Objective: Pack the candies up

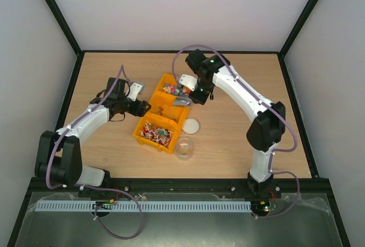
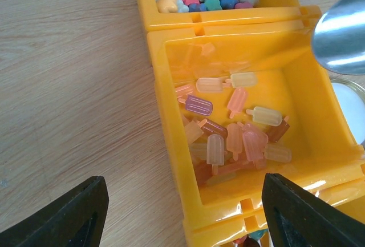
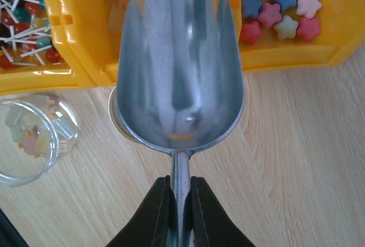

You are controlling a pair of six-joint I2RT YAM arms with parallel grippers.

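Fingers of the right end effector [image 3: 181, 189] are pinched together on the thin handle of the metal scoop [image 3: 179, 59]. We see the bowl empty, open side up, hanging over the edge of the yellow bins and partly over the white lid [image 1: 191, 125] on the table [image 3: 296, 144]. Some candies [image 3: 279, 4], small star-like sweets in pink, blue, green and yellow, sit in the far bin [image 3: 342, 41], just to the right of the scoop lip in the wrist view and not touched. The left end effector [image 2: 182, 193] has its fingers wide apart with nothing between the pads. It hangs at the near corner of the middle bin [image 2: 159, 87], which holds popsicle-shaped pieces [image 2: 234, 133], and we cannot tell if it touches the wall. The near bin [image 3: 34, 79] holds lollipops [image 3: 23, 19], which are candies too. The glass jar [image 3: 31, 138] stands open beside that bin, well apart from the star-like candies, with a few pale pieces at the bottom whose kind is unreadable. We judge that the step in hand is loading the scoop. To do it well, shift the bowl over the middle bin, tip the lip down, push low through the pile and then level out before lifting. Carry it flat past the near bin, centre the lip over the jar mouth and tilt slowly. The left end effector could brace the bin so it doesn't slide.
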